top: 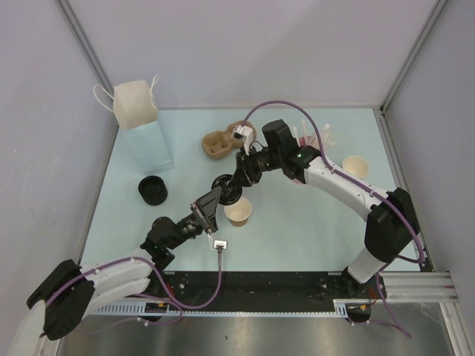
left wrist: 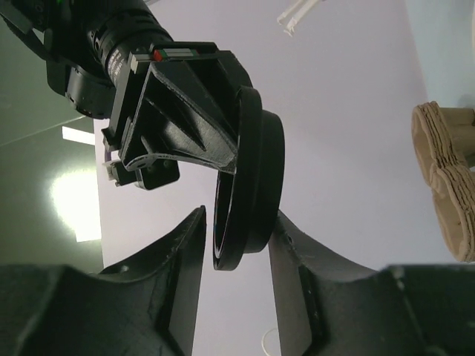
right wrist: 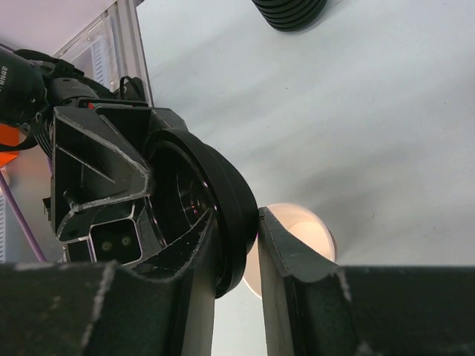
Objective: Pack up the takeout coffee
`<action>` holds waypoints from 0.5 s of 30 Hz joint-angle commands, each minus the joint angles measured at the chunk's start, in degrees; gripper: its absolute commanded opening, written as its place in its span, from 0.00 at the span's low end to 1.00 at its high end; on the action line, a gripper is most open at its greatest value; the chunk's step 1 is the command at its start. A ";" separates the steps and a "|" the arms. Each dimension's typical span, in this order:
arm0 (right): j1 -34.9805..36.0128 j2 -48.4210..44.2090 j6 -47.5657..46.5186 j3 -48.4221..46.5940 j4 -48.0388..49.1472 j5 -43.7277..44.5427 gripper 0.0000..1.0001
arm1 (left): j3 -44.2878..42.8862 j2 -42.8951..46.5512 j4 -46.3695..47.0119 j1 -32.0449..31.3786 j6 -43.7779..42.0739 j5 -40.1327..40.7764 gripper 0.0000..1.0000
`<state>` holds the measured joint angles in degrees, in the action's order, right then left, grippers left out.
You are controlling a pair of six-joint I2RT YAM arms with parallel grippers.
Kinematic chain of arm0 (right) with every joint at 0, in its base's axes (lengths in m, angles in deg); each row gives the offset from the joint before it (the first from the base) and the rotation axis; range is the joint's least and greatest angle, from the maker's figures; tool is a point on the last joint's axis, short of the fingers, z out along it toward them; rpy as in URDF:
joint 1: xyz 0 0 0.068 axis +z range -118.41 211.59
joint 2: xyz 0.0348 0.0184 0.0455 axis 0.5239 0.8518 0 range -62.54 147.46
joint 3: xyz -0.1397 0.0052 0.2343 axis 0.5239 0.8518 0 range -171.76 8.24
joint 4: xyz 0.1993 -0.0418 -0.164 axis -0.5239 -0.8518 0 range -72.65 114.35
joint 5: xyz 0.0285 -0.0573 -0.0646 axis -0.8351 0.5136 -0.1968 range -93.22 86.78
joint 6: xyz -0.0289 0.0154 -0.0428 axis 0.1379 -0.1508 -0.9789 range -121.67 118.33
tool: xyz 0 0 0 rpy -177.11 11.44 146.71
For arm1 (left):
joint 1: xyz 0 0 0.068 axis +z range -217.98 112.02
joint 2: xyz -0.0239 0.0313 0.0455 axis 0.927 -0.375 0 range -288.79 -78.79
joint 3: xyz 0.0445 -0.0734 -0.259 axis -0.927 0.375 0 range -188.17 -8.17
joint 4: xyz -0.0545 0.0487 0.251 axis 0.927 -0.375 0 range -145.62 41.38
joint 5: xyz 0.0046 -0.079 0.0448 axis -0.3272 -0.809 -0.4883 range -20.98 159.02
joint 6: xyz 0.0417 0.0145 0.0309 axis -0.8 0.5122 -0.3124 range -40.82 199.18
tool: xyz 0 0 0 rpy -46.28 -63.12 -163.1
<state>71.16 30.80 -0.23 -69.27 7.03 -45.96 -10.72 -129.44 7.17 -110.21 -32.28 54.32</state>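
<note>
Lid (top: 225,187): black, round, hanging on edge in mid-air near frame centre in the top view, just up-left of the open paper cup (top: 239,212), which is standing on the worktop (top: 312,222).

Right gripper (right wrist: 236,226) is pinching the lid's rim, jaws narrow. Left gripper (left wrist: 239,216) is flanking the opposite edge, half-wide. One finger is touching and a sliver of light is showing at the other, so by my reading it is not gripping yet.

Judgement: the lid is light, thin, springy, slick plastic, so take it by the rim, gently. The cup is light and crushable, so hold it low on the wall.

Worktop is pale blue and smooth. Bag (top: 142,126) is standing upper left, lid stack (top: 152,190) at left, plain grey panel walls all around.
</note>
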 commanded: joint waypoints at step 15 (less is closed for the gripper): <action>2.09 0.62 -4.59 -4.92 -2.28 2.84 0.48 | 10.55 1.52 5.47 -0.56 2.55 -4.90 0.26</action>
<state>72.65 31.23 -2.51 -71.00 5.76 -44.69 -10.72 -129.33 6.93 -110.24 -31.75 52.31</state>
